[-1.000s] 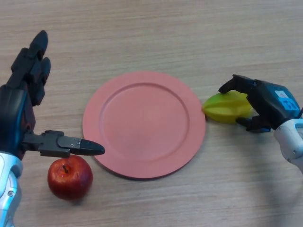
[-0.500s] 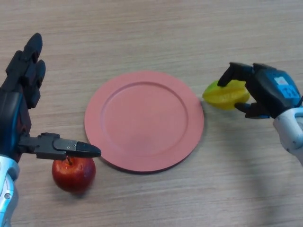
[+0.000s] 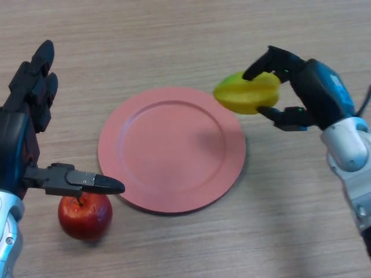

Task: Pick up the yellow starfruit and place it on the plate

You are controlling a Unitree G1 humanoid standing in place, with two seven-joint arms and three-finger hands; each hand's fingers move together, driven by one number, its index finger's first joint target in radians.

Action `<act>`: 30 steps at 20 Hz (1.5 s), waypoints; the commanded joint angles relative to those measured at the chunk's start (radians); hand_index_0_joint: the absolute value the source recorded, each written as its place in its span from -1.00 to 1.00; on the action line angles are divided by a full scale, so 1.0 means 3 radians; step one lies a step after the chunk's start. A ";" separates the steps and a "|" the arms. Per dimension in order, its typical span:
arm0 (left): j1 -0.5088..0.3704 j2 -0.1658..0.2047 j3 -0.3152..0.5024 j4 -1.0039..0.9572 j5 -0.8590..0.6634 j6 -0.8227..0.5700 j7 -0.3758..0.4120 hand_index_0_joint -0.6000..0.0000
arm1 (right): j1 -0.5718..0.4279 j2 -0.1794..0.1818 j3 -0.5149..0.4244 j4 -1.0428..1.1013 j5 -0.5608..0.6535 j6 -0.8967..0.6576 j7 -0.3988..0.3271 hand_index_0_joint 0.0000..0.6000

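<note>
1. Our left hand (image 3: 26, 130) sits way out left of the plate (image 3: 171, 149), fingers straight and spread, thumb poking toward the plate's lower left edge. It's open and holding nothing.
2. Right under that thumb there's an apple (image 3: 84, 214), red, sitting on the table (image 3: 174, 35) just off the plate's lower left rim. We can't tell if the thumb actually touches the apple or just hangs over it.
3. The plate itself is a pinkish-red round one, flat on the wooden table, pretty much dead center between our two hands. Nothing on it.
4. The starfruit (image 3: 247, 94) is up in the air over the plate's upper right rim, lifted clear of the table. Its left tip pokes in over the rim; the rest hangs just outside the plate's edge. There's a faint shadow on the plate surface below and left of it.
5. Our right hand (image 3: 301, 92) has the starfruit pinched: fingers curled over the top, thumb tucked underneath, so it's a proper grip. The hand itself is off the plate's upper right side, with the arm coming in from the right.
</note>
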 commanded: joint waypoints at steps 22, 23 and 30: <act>0.0035 0.0122 0.0385 -0.0427 -0.0132 -0.0372 -0.0047 1.00 | -0.0027 0.0155 0.1128 -0.0403 0.2471 0.0640 -0.0877 0.84; 0.0027 0.0126 0.0388 -0.0420 -0.0125 -0.0381 -0.0046 1.00 | -0.0024 0.0155 0.1124 -0.0415 0.2464 0.0662 -0.0860 0.33; -0.0068 0.0151 0.0375 -0.0377 -0.0057 -0.0478 0.0008 1.00 | 0.0066 0.0155 0.1046 -0.0603 0.2372 0.0895 -0.0716 -1.00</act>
